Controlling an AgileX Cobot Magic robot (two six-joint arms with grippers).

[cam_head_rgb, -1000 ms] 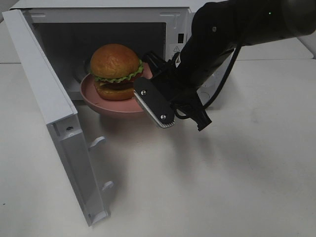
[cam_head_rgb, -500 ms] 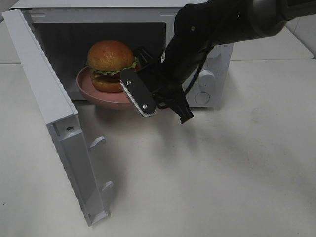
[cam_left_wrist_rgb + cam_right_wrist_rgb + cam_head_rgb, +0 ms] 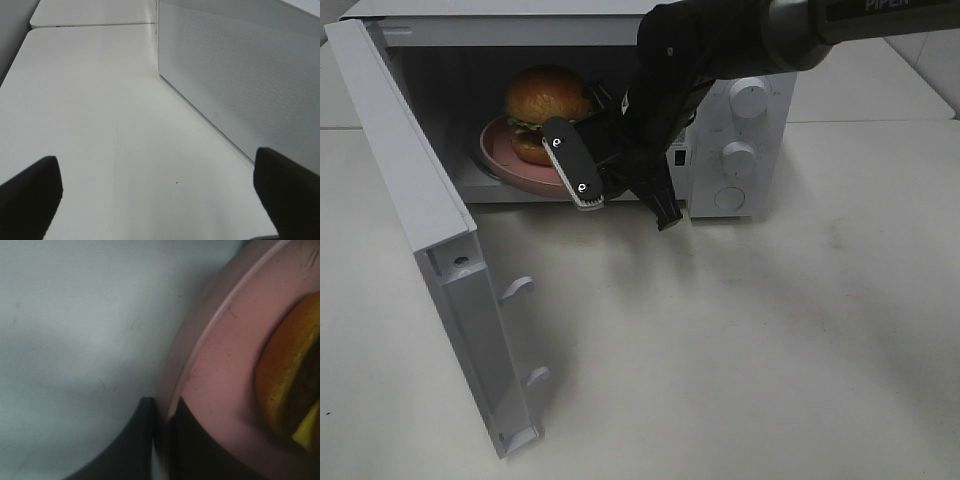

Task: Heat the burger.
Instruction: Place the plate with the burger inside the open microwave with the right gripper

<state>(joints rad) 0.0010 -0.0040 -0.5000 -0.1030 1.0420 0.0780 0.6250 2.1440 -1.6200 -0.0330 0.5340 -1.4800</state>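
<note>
Burger (image 3: 548,95) sits on a pink plate (image 3: 500,160) just inside the mouth of a white microwave (image 3: 750,190), in the upper left of the high view. Whether the plate rests on the oven floor or hangs just above it cannot be told. The microwave door (image 3: 420,230) is swung wide open and runs down toward the lower left of that view. The black right arm reaches in from the upper right. The right gripper (image 3: 572,172) has its jaws clenched on the plate's near rim. Its wrist view shows two dark fingers (image 3: 190,440) pinching the pink edge, with the bun close by. The left gripper (image 3: 157,200) has its jaws released wide, grasping nothing, over the white table (image 3: 100,100) beside the microwave's perforated side wall.
</note>
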